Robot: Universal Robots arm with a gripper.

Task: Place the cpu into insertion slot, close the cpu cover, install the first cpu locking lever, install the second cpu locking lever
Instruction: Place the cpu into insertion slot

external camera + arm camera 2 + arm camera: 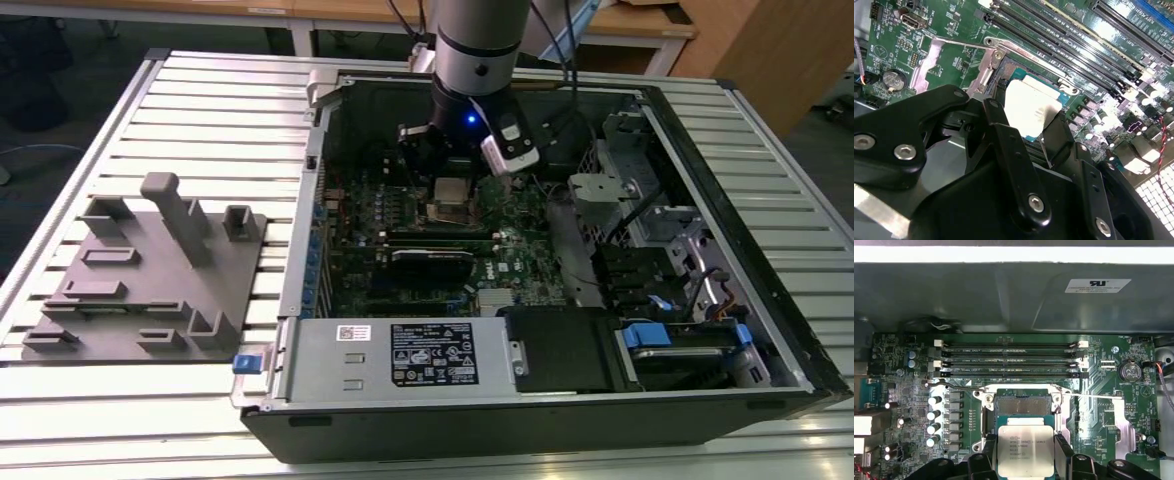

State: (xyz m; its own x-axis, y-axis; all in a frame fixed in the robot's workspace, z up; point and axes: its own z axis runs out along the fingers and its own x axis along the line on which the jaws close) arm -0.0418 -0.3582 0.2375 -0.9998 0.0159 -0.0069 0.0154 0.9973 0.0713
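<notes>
My gripper (1025, 446) is shut on the cpu (1025, 451), a pale silvery square chip held flat between the two black fingers (988, 452). In the second wrist view the cpu (1030, 106) hangs just above the green board, partly over the insertion slot (1015, 74). The insertion slot (1024, 405) lies open with a dark centre inside a silver rim, right beside the chip's edge. Two thin wire levers (956, 385) stick out from the slot's sides, unlatched. I cannot tell the cpu cover apart from the slot's metal frame. In the exterior view the gripper (435, 160) hovers inside the computer case over the slot (447, 212).
Long black memory slots (1009, 360) run beside the slot, and a row of capacitors (933, 420) stands on its other side. A black card (430, 262) lies across the board. The case walls (314, 200) box the arm in. A grey fixture (147, 270) sits at the exterior view's left.
</notes>
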